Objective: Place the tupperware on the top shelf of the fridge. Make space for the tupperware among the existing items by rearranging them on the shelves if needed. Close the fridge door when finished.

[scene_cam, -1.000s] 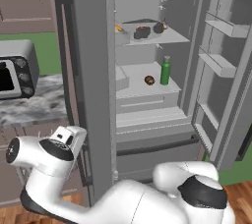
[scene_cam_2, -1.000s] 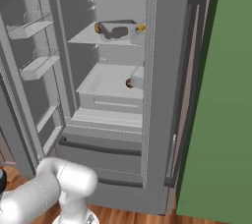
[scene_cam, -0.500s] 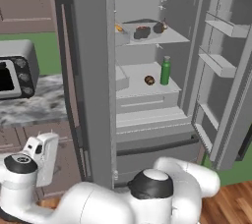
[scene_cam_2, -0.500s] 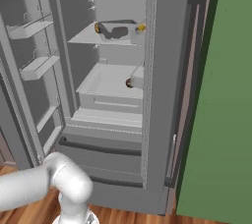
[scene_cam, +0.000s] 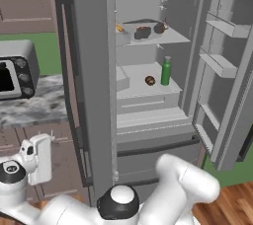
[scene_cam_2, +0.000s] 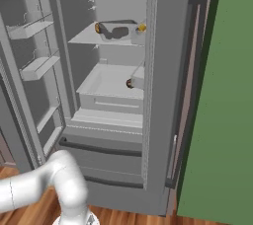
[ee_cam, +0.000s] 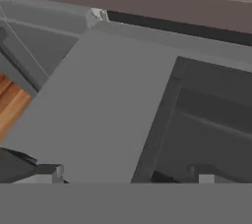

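Observation:
The fridge stands open, with its top shelf in sight. On that shelf a pale see-through box, apparently the tupperware, sits between a brown round piece and an orange-yellow piece. The shelf below carries a green bottle and a small brown round thing. My hand hangs low by the counter front, left of the fridge. In the hand view my gripper is open and empty, facing a grey door face with a dark dispenser recess.
A microwave stands on the marble counter to the left. The open door with narrow bins juts out at the right of the left base view. The other door carries a long dark handle. Wood floor lies below.
My arm has swung down and left, carrying the hand from beside the fridge door to low by the counter front. The gripper stayed open. Nothing inside the fridge moved.

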